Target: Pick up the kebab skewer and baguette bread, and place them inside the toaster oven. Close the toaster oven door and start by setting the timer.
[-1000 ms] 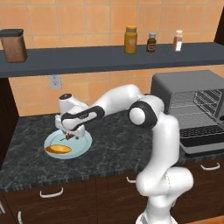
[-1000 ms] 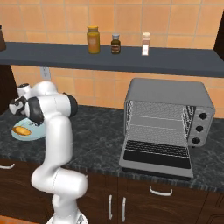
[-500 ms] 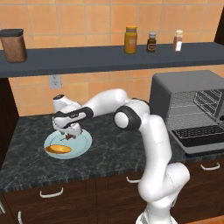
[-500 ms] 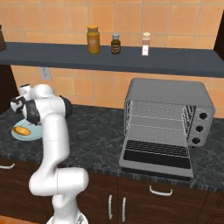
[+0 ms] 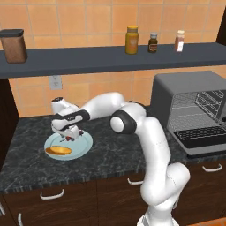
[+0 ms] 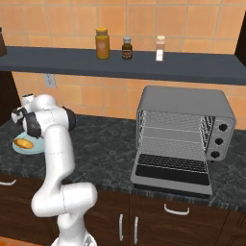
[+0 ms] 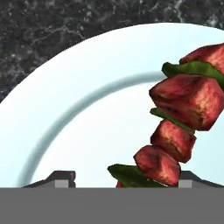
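1. Lowered since a second ago, the gripper [image 5: 69,134] is now seen down at the plate [image 5: 84,145] on the counter [image 5: 110,152].
2. From the hand, the kebab skewer [image 7: 177,131] is shown between the finger tips [image 7: 61,177] — whether it is pinched cannot be told.
3. Left base view: the baguette bread [image 5: 58,150] is seen on the plate's near side.
4. Right base view: the toaster oven [image 6: 185,126] is shown with its door [image 6: 173,172] folded down.

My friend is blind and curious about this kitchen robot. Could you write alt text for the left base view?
A white robot arm reaches left across a dark counter, its gripper low over the kebab skewer on a pale blue plate, with the baguette bread beside it. At right, the toaster oven stands with its door folded down; jars line a shelf above.
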Controlling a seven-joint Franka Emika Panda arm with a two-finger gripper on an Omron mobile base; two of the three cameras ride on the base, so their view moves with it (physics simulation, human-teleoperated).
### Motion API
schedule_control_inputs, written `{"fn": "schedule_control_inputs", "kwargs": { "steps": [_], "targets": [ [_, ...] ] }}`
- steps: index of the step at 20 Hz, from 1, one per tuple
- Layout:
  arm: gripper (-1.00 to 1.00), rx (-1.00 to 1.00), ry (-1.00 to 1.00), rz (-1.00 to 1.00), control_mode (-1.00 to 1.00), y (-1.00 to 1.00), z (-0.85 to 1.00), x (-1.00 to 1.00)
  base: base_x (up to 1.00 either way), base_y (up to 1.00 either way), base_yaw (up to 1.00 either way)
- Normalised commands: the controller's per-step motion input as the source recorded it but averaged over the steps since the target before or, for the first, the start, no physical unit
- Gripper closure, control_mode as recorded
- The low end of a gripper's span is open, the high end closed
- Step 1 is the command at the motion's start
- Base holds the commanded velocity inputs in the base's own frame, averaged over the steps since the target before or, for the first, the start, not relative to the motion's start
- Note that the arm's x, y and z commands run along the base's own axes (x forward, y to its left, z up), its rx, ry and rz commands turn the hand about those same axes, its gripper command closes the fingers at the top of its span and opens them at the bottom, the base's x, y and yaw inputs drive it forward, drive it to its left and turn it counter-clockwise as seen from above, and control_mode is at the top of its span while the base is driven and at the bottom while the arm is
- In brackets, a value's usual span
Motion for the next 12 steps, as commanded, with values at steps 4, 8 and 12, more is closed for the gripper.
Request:
{"fn": "schedule_control_inputs", "kwargs": {
  "steps": [4, 8, 12],
  "targets": [
    [1.00, 0.12, 0.00, -0.01, -1.00, -0.31, -0.51, -0.27, 0.00, 0.00, 0.00],
    [1.00, 0.20, 0.00, -0.01, -1.00, -0.54, 0.11, -0.66, 0.00, 0.00, 0.00],
    [1.00, 0.13, -0.01, 0.02, -1.00, -0.68, 0.58, -1.00, 0.00, 0.00, 0.00]
  ]
}}
